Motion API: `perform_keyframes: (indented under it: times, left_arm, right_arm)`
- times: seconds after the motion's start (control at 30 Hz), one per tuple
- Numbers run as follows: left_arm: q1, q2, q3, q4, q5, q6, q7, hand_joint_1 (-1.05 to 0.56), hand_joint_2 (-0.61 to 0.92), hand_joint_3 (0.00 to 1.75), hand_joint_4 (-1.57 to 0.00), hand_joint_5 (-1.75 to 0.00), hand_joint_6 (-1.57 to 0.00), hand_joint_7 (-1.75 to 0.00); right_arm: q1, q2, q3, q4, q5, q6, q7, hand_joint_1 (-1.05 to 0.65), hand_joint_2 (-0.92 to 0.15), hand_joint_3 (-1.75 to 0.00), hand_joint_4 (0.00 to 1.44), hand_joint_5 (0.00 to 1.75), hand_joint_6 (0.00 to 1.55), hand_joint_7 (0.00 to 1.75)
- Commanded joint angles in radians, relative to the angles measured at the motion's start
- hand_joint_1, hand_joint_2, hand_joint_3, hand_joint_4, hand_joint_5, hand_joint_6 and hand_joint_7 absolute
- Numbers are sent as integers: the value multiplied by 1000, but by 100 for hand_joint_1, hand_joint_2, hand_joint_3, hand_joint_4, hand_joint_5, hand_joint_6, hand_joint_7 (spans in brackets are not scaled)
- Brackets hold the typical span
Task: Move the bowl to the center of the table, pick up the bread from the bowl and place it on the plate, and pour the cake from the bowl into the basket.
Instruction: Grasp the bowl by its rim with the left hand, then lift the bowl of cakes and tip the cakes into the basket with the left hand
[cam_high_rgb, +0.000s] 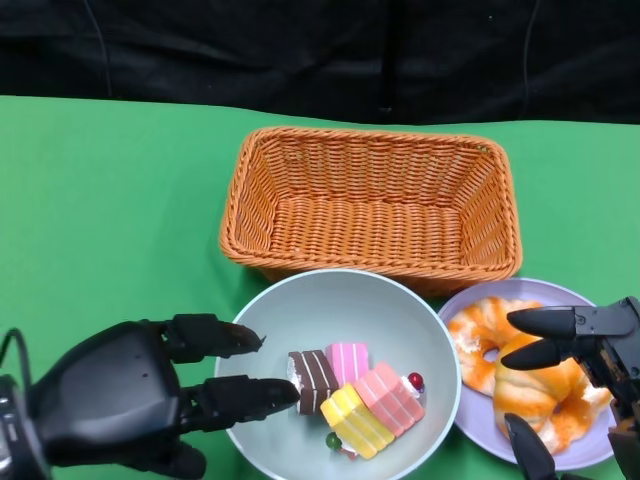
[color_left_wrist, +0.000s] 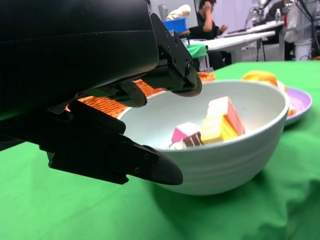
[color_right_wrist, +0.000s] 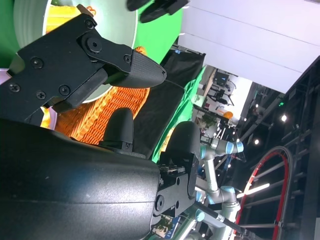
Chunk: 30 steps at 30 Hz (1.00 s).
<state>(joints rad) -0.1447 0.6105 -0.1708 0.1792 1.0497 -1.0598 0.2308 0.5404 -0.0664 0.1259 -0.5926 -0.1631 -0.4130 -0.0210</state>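
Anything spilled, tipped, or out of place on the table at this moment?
Nothing stands out. The bowl sits upright with the cake pieces inside, the bread lies on the purple plate, and the basket stands upright behind them. No crumbs or spills show on the green cloth.

the bowl (cam_high_rgb: 300, 300) has its near rim cut off by the lower edge of the head view. the right hand (cam_high_rgb: 590, 370) hides part of the bread (cam_high_rgb: 530, 385) and is cut off at the picture's right edge.
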Motion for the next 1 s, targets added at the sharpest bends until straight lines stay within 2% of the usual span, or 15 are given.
perform_keyframes:
  times: [0.03, 0.17, 0.2, 0.27, 0.33, 0.43, 0.47, 0.5, 0.53, 0.57, 0.6, 0.63, 0.67, 0.77, 1.0]
  left_arm:
    - [-49, 13, -69, 57, 79, 26, 92, -42, 86, 1, -49, -34, -58, -5]
    - [-72, 33, -121, 79, 106, 52, 162, -42, 87, 1, -49, -37, -59, -4]
    - [-107, 19, -167, 124, 156, 75, 202, -42, 87, 1, -49, -37, -59, -4]
    - [-169, 1, -249, 201, 235, 110, 282, -60, 85, 0, -49, -56, -67, -3]
    - [-212, -6, -314, 261, 272, 136, 339, -66, 85, 0, -46, -66, -69, -2]
    - [-268, -30, -402, 361, 296, 167, 417, -74, 82, 0, -49, -87, -85, -5]
    - [-281, -34, -427, 382, 302, 178, 451, -59, 84, 0, -54, -100, -95, -9]
    - [-294, -35, -457, 398, 319, 191, 508, -54, 84, 0, -55, -106, -99, -10]
    - [-306, -35, -482, 411, 331, 202, 553, -55, 83, 0, -57, -137, -103, -35]
    - [-319, -40, -513, 430, 353, 218, 646, -56, 83, 0, -57, -155, -93, -70]
    - [-331, -47, -541, 453, 368, 230, 731, -47, 88, 7, -75, -167, -80, -130]
    - [-340, -54, -561, 475, 371, 231, 809, -44, 90, 11, -83, -171, -77, -152]
    - [-349, -58, -579, 492, 373, 232, 866, -39, 91, 17, -90, -173, -75, -165]
    - [-368, -49, -617, 507, 367, 233, 940, -34, 92, 21, -94, -174, -72, -174]
    - [-309, 65, -582, 303, 274, 202, 890, -28, 92, 15, -88, -175, -62, -175]
  right_arm:
    - [0, 8, 0, 13, 6, -16, -3, -23, -44, -111, 17, 149, 0, 132]
    - [0, 10, -1, 15, 5, -18, -3, -22, -44, -112, 16, 150, 0, 132]
    - [0, 10, -2, 15, 9, -19, -2, -22, -44, -112, 16, 150, 0, 132]
    - [1, 12, -4, 17, 13, -21, -2, -22, -43, -111, 16, 150, 0, 132]
    - [2, 14, -4, 17, 12, -23, -3, -22, -43, -111, 16, 150, 0, 131]
    - [1, 20, -4, 20, 11, -31, -6, -23, -43, -111, 16, 151, 0, 131]
    - [1, 22, -4, 22, 10, -34, -7, -22, -43, -111, 16, 151, 0, 129]
    - [3, 24, -4, 23, 7, -38, -8, -22, -43, -112, 16, 151, 0, 129]
    - [5, 25, -4, 24, 5, -41, -9, -22, -43, -112, 16, 151, 0, 127]
    - [6, 27, -3, 24, 4, -42, -9, -22, -43, -112, 16, 151, 0, 127]
    - [6, 29, -2, 26, 4, -44, -8, -22, -42, -112, 17, 151, 0, 126]
    - [7, 31, -1, 27, 5, -46, -8, -22, -42, -113, 17, 151, 0, 126]
    - [7, 33, 1, 28, 6, -46, -8, -22, -42, -113, 17, 151, 0, 125]
    - [7, 36, 0, 32, 5, -51, -8, -23, -42, -112, 17, 152, 0, 125]
    - [3, 41, -7, 53, 2, -72, -13, -24, -44, -110, 21, 152, 0, 127]
